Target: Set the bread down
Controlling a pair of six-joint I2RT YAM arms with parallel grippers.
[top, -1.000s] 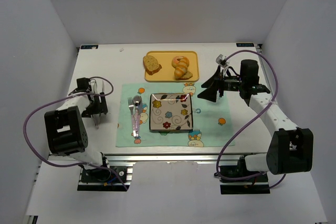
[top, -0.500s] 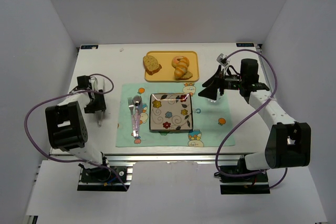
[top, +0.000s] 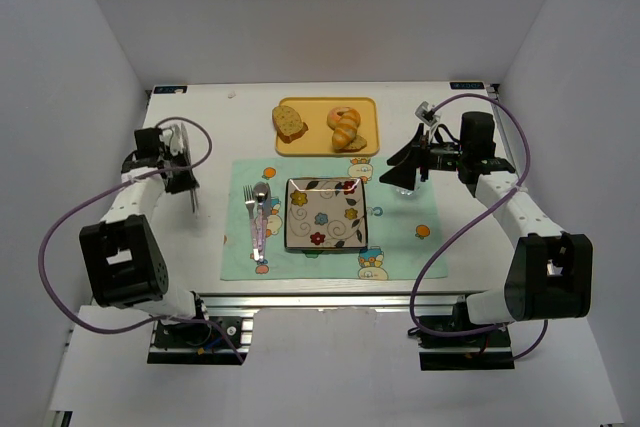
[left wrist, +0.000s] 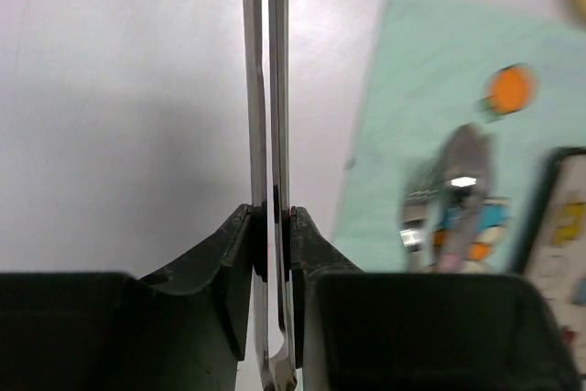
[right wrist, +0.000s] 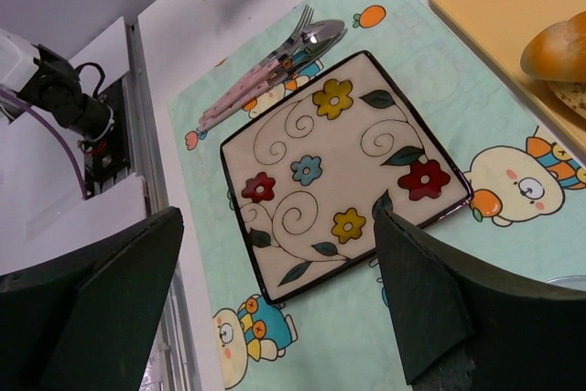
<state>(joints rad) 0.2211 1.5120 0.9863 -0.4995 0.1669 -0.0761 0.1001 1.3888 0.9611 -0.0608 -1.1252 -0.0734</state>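
Observation:
The bread (top: 339, 114), a small round golden bun, lies on the yellow tray (top: 322, 151) at the back, touching a croissant (top: 348, 134). My right gripper (top: 398, 169) hangs open to the right of the flowered square plate (top: 326, 213) and holds nothing. In the right wrist view its wide-open gripper (right wrist: 279, 212) frames the plate (right wrist: 339, 162), and a golden rounded roll (right wrist: 558, 48) shows at the right edge. My left gripper (top: 178, 165) is at the far left of the table, shut on thin metal tongs (left wrist: 255, 89), whose two blades run straight ahead from the jaws.
A brown bread slice (top: 289, 123) lies on the tray's left half. A fork and spoon (top: 258, 217) rest on the green cartoon placemat (top: 400, 237), left of the plate. White walls close in the table on three sides.
My left gripper has shut on the tongs and carried them back and up. My right gripper has hardly moved, still open.

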